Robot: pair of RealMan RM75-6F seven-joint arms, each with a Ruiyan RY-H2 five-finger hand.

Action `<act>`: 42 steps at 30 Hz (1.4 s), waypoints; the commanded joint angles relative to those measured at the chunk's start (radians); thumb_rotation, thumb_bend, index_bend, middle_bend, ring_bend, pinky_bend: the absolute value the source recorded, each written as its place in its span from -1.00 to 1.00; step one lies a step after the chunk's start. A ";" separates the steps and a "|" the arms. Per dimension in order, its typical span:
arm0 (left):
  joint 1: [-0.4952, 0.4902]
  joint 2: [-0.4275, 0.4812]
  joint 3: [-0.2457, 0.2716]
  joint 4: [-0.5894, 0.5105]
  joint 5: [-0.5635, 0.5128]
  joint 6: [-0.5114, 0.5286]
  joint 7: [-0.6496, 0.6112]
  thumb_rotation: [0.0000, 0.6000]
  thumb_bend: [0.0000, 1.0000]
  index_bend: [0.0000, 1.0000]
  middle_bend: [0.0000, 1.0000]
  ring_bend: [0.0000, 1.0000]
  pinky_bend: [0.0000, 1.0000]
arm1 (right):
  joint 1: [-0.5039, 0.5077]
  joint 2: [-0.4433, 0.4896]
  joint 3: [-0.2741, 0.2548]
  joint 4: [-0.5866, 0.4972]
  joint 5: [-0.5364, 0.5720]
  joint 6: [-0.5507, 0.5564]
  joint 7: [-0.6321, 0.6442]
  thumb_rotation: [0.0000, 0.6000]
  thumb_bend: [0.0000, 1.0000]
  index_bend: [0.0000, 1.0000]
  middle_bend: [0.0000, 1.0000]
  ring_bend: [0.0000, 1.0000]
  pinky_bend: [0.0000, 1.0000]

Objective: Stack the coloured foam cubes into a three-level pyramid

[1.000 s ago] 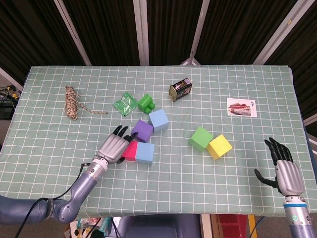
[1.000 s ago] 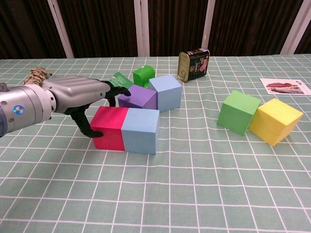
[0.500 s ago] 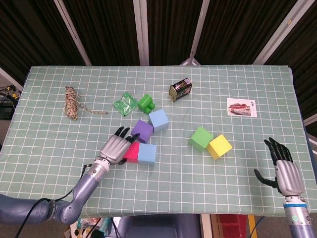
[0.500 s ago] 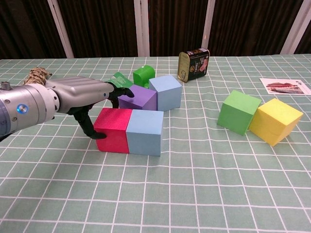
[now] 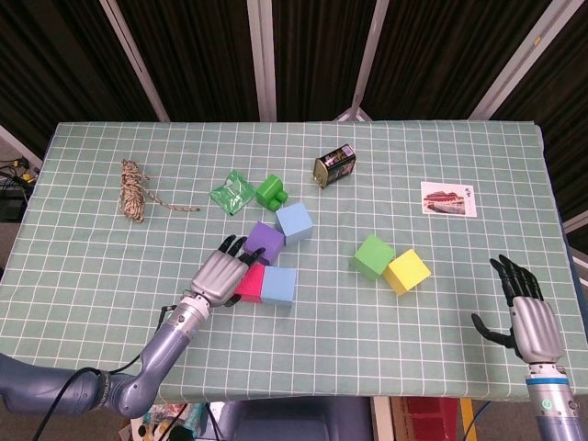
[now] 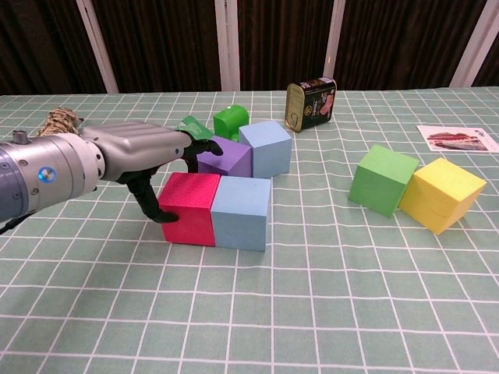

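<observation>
Because the bottom row needs cubes side by side, the left hand (image 6: 148, 156) presses its fingers on the red foam cube (image 6: 189, 208), which touches the pale blue foam cube (image 6: 242, 213); it grips the red cube between thumb and fingers. Far right, the right hand (image 5: 525, 312) waits wide open.

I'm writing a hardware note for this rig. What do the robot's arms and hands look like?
The left hand has a silver-grey metallic back and black fingers. Its wrist is a silver cylinder with a small blue round mark, on a blue-grey arm with a black cable alongside. The right hand looks alike: a ridged silver back, black fingers and a silver wrist.
</observation>
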 commanded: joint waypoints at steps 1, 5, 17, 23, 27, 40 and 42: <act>-0.004 -0.005 -0.002 -0.005 -0.010 0.008 0.009 1.00 -0.18 -1.00 -0.27 -1.00 -1.00 | 0.000 0.000 0.000 0.000 -0.001 0.000 0.000 1.00 -0.38 -1.00 -1.00 -1.00 -1.00; -0.008 -0.012 0.000 -0.009 -0.023 0.017 0.023 1.00 -0.18 -1.00 -0.27 -1.00 -1.00 | -0.001 0.000 -0.001 0.000 -0.001 0.001 0.000 1.00 -0.38 -1.00 -1.00 -1.00 -1.00; -0.022 -0.031 -0.005 -0.013 -0.061 0.051 0.063 1.00 -0.18 -1.00 -0.28 -1.00 -1.00 | -0.001 0.001 -0.001 -0.002 -0.001 0.000 0.000 1.00 -0.38 -1.00 -1.00 -1.00 -1.00; -0.027 -0.037 -0.007 -0.016 -0.066 0.059 0.070 1.00 -0.18 -1.00 -0.29 -1.00 -1.00 | -0.001 0.002 -0.001 -0.002 0.000 0.000 0.001 1.00 -0.38 -1.00 -1.00 -1.00 -1.00; -0.031 -0.042 -0.006 -0.018 -0.070 0.063 0.076 1.00 -0.18 -1.00 -0.29 -1.00 -1.00 | -0.001 0.002 0.000 -0.002 0.001 0.000 0.001 1.00 -0.38 -1.00 -1.00 -1.00 -1.00; -0.034 -0.051 -0.001 -0.017 -0.078 0.086 0.090 1.00 -0.32 -1.00 -0.44 -1.00 -1.00 | -0.001 0.002 -0.001 -0.003 0.000 0.001 -0.001 1.00 -0.38 -1.00 -1.00 -1.00 -1.00; -0.033 -0.052 -0.001 -0.018 -0.080 0.090 0.092 1.00 -0.37 -1.00 -0.49 -1.00 -1.00 | -0.002 0.002 -0.001 -0.003 0.001 0.001 -0.001 1.00 -0.38 -1.00 -1.00 -1.00 -1.00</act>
